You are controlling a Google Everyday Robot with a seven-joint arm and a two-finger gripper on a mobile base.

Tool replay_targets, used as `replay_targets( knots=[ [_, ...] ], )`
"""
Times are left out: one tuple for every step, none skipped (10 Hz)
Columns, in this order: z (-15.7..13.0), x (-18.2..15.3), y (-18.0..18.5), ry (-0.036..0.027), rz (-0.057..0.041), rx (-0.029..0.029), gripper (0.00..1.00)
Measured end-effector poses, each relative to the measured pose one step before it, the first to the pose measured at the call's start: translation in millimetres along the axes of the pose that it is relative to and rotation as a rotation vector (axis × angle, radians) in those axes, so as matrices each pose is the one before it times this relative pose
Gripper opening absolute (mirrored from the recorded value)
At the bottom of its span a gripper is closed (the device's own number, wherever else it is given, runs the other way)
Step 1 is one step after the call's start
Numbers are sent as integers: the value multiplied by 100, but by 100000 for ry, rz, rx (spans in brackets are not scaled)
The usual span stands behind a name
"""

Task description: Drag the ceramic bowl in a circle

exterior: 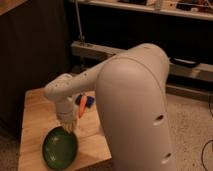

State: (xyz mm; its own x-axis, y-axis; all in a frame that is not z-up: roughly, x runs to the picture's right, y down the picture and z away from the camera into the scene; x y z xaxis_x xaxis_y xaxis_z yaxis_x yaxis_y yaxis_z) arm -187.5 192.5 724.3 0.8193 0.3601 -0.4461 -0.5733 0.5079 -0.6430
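End effector (67, 126), fingers together, is at the far rim of the ceramic bowl (59, 150), which is on or above the front part of the table (35, 107); whether it grips the bowl is unclear.

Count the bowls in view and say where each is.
1. The ceramic bowl is on or above the table's near part, the gripper at its far rim; whether it is held is unclear. The arm may hide others.

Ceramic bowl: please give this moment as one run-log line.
gripper: shut, at far rim of ceramic bowl | grip: unclear | bowl: on or above wooden table, near front edge
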Motion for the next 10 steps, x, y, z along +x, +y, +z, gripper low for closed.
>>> replay_targets(
  knots=[
    [203, -819, -233, 164, 278, 433, 0],
    [49, -879, -571, -271, 1090, 327, 0],
    [-247, -864, -842, -778, 1349, 309, 0],
    [-634, -1079, -1326, -1542, 1264, 371, 0],
    [-587, -725, -931, -1199, 1083, 173, 0],
    [-808, -878, -1341, -1257, 1850, 294, 0],
    [-474, -586, -1374, -426, 2115, 526, 0],
    [-206, -321, -1495, 458, 2612, 648, 0],
    [331, 62, -2031, 1512, 3777, 986, 0],
    [595, 585, -1420, 1485, 2962, 544, 0]
  ],
)
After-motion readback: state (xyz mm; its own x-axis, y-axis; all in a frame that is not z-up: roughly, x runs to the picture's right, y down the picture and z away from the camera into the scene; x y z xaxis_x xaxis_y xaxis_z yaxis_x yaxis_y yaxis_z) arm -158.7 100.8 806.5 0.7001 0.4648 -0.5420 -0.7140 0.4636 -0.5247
